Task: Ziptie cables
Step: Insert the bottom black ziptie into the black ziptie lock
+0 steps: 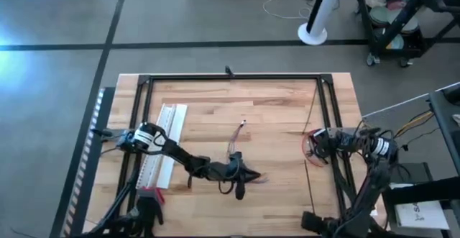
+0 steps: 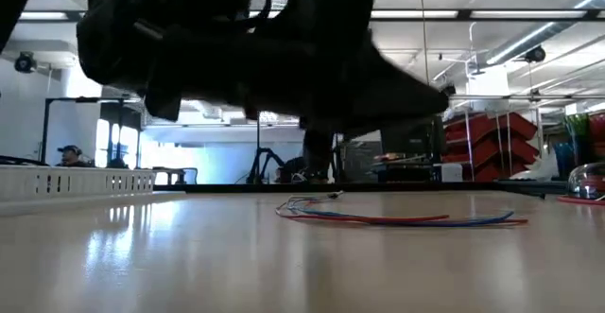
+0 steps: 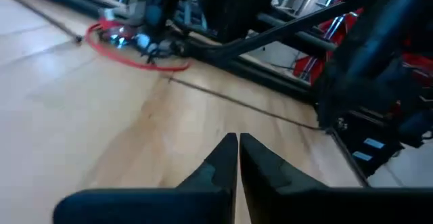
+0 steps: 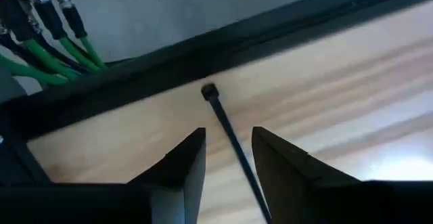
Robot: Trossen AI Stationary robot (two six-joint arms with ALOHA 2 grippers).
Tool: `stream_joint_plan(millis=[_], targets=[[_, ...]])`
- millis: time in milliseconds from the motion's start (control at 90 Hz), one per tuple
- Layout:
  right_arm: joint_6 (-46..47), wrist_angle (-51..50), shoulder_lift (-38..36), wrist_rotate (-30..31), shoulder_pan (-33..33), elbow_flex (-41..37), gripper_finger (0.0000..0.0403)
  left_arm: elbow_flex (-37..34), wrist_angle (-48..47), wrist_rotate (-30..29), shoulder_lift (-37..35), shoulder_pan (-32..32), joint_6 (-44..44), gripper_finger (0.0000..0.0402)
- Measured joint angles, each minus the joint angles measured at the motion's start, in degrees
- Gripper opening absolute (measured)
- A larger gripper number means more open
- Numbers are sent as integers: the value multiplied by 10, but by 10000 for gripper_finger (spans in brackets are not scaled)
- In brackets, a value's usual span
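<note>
The cables (image 1: pixel 238 139), a thin bundle of reddish and blue wires, lie loose on the wooden table near its middle and show in the low view as flat strands (image 2: pixel 397 220). My left gripper (image 1: pixel 251 175) is over their near part. It is shut, with nothing between its fingers (image 3: pixel 237 146). My right gripper (image 4: pixel 229 135) is at the table's right side, open. Its fingers stand on either side of a black zip tie (image 4: pixel 218 112) that lies on the wood, its head toward the black rail.
A long white perforated strip (image 1: pixel 167 141) lies along the table's left side. A black frame rail (image 1: pixel 230 78) runs round the work area. A red wire loop (image 1: pixel 305 148) lies on the table beside my right arm. Bare wood lies between the two grippers.
</note>
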Motion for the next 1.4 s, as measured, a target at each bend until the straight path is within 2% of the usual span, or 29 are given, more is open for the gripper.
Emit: stream_joint_plan(millis=[211, 411, 711, 889, 1067, 1267, 1400], targets=[[-61, 16, 13, 0, 2, 0, 91, 49, -80, 0, -1, -5, 12, 0], [-71, 22, 21, -3, 3, 2, 71, 90, -166, 0, -1, -9, 10, 0], [-88, 30, 22, 7, 0, 1, 12, 99, -196, -2, -1, -11, 23, 0], [-88, 31, 23, 39, 2, 0, 3, 90, -199, -55, -2, -19, 24, 0], [-106, 31, 22, 82, 2, -1, 1, 66, -232, -67, -27, -30, 22, 0], [-110, 20, 5, 189, -18, -2, 1, 18, -256, -156, -73, -54, 17, 0], [-95, 7, -31, 222, -43, -2, 1, -25, -256, -209, -113, -69, 5, 0]])
